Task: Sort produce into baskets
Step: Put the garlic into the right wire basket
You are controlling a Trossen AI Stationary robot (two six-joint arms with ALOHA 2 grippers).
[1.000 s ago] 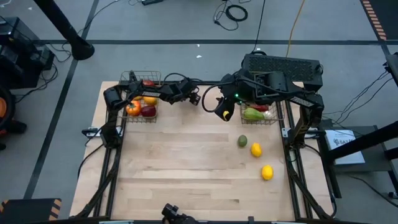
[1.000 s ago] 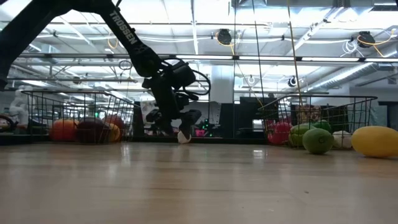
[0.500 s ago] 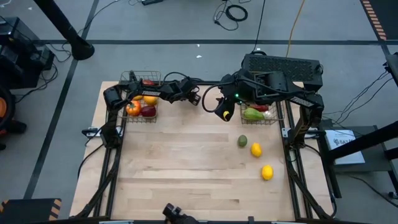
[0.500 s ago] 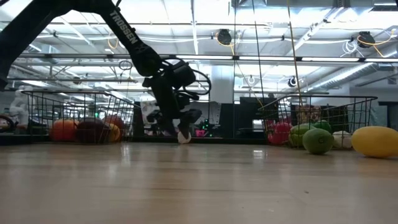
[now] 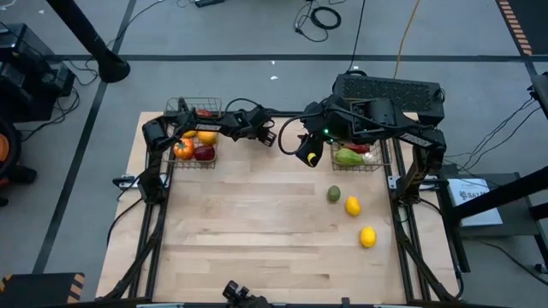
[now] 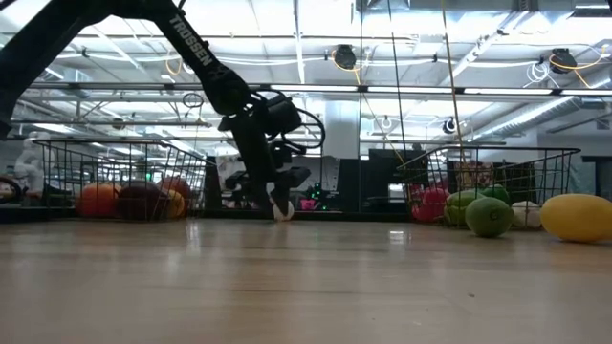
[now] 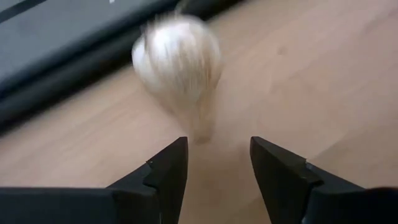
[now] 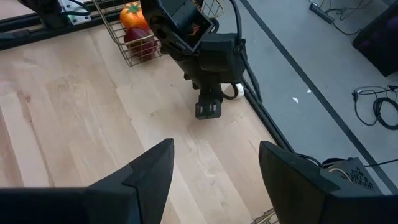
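Robot lab: floor cables (image 5: pixel 324 17), ceiling strip lights (image 6: pixel 287 43).

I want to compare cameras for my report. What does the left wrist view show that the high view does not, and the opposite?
Only the left wrist view shows the white garlic lying on the wood beyond the left hand's open fingers, apart from them. Only the high view shows both baskets, the green fruit and two lemons loose on the table, and the right hand. Both show the wooden table.
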